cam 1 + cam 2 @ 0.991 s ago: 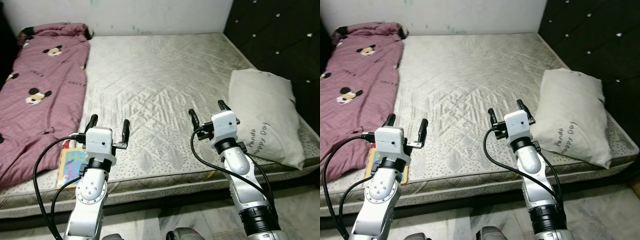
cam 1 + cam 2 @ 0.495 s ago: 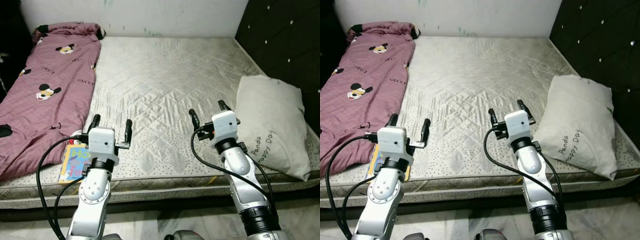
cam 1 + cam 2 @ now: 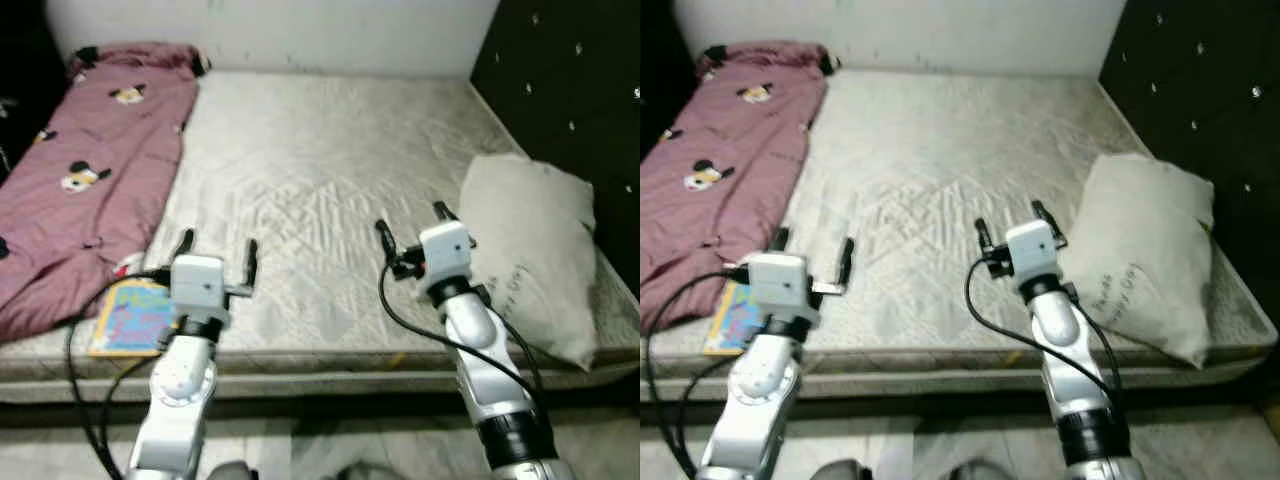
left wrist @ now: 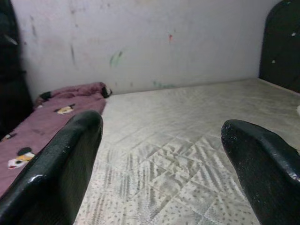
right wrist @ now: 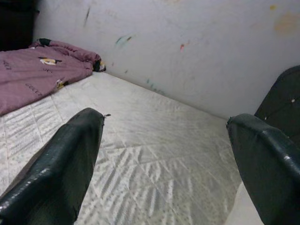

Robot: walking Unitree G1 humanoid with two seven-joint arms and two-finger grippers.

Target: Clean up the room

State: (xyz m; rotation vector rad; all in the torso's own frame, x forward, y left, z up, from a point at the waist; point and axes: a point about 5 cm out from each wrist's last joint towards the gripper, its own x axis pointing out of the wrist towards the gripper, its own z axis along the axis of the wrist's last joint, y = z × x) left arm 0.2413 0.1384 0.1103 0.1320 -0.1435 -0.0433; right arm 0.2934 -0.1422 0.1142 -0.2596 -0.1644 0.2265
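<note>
Writing on the cream pillow (image 3: 530, 255) is too blurred to be read, and cartoon mouse faces are printed on the maroon blanket (image 3: 75, 170) at the left. Between them a quilted, speckled mattress (image 3: 320, 150) is seen, with a bright book (image 3: 128, 315) at its near edge. The left gripper (image 3: 214, 262) and right gripper (image 3: 411, 226) are held above it, fingers apart. Since half a second ago, the view has blurred and shifted slightly.

Bare mattress (image 3: 320, 170) is left free at twelve o'clock; blanket (image 3: 80, 170) at ten, pillow (image 3: 530, 250) at two.
</note>
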